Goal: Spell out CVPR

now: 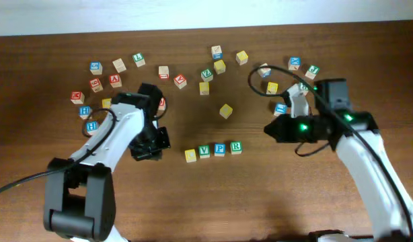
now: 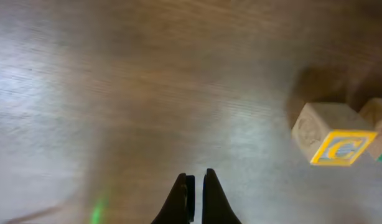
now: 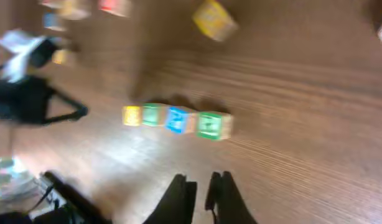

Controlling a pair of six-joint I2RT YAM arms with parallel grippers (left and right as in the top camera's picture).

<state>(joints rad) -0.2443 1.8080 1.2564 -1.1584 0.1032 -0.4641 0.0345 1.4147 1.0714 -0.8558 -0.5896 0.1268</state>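
The table (image 1: 213,202) has lots of bare brown wood on the near side, between the 2 arms. In the middle sits 1 row of 4 blocks, side by side: the C block (image 1: 190,156), V block (image 1: 204,151), P block (image 1: 220,149) and R block (image 1: 235,146). 1 lone yellow block (image 1: 225,111) lies just beyond the row. More than 20 loose blocks are spread along the far side. The arms hide some, so I cannot count them all. The left gripper (image 2: 195,186) is just left of the C block, not touching it. Its fingers are almost together and hold nothing. The right gripper (image 3: 202,190) is well right of the row, fingers narrow and also holding nothing.
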